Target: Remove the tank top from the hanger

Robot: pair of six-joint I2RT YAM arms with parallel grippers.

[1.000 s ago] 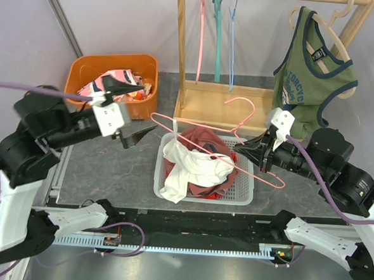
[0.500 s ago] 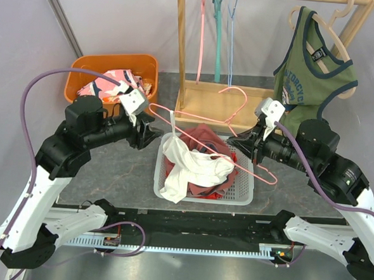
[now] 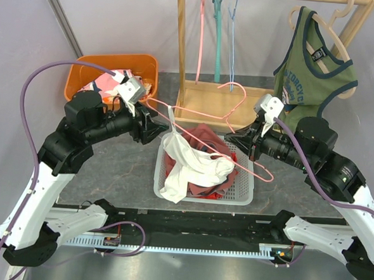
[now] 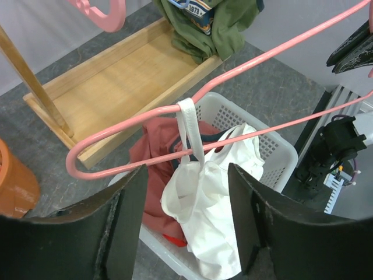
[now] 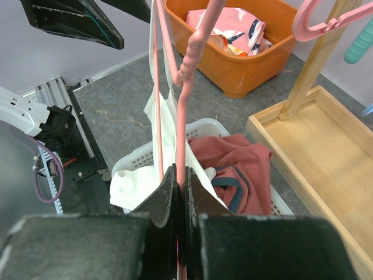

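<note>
Left arm closes on the strap

Over the white slatted plastic basket [image 3: 244, 195], the white tank top [image 3: 188, 172] hangs by one strap [image 4: 189, 125] from the pink wire hanger [image 5: 181, 111] clenched in the right fingers [image 5: 163, 204]. The left fingers [image 4: 131, 216] have just swung in and narrowed, still apart and empty, flanking that strap: probably set to slip it off.

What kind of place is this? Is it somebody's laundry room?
Probably not a home. It looks like a robot test table dressed up as a laundry corner: a wooden clothes rack, a white basket of clothes, an orange bin, and a robot arm holding a pink hanger.
</note>
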